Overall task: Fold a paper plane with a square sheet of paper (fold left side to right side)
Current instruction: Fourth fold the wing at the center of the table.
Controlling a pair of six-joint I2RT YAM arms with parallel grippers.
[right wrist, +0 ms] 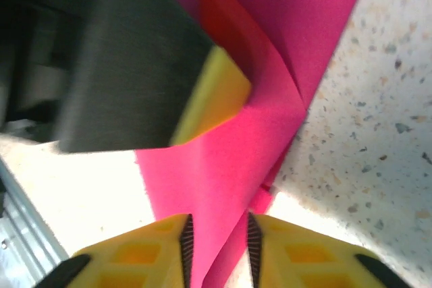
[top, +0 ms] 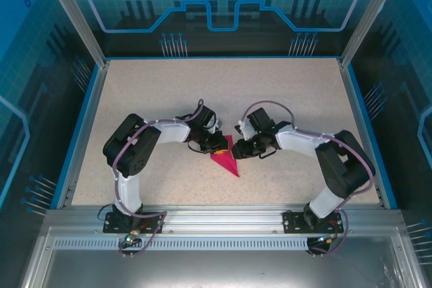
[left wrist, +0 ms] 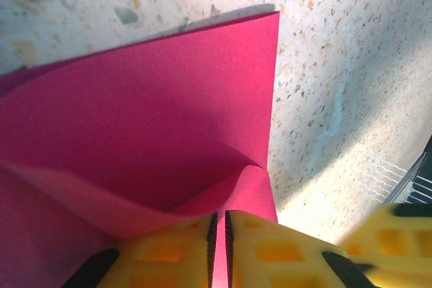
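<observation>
Paper plane point(top: 227, 158) magenta, creased, pointed; left pincer point(left wrist: 219, 241) clamped on it, right pincer point(right wrist: 216, 244) apart.

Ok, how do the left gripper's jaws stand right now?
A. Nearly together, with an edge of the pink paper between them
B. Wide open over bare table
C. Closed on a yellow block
A: in the left wrist view the left gripper has its jaws almost together, with an edge of the pink paper pinched in the narrow slit between them.
</observation>
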